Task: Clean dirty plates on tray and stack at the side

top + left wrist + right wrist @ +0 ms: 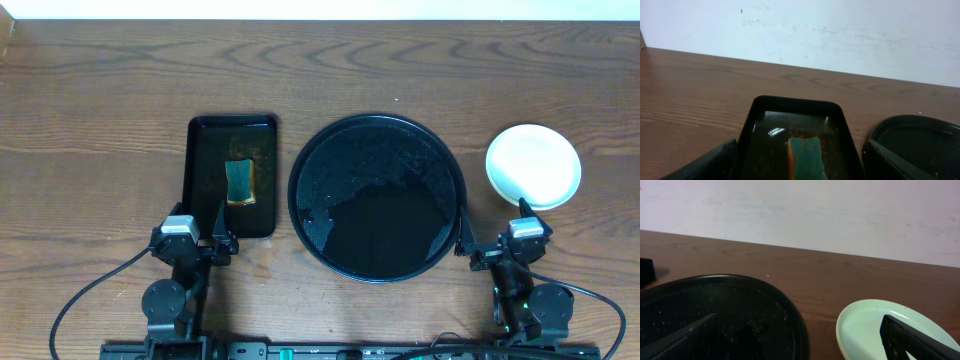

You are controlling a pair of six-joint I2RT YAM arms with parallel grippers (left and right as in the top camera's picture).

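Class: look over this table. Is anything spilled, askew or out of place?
Nothing is badly wrong. The large round glossy black tray carries scattered pale specks, and the green sponge lies in shallow brownish liquid inside the small rectangular black tray.

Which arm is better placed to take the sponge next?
Left. The left hand, open, faces the sponge in the rectangular tray; the right hand is beyond the round tray, by the plate.

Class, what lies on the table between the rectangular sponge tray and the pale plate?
The large round black tray fills that stretch, shown clearly in the overhead view.
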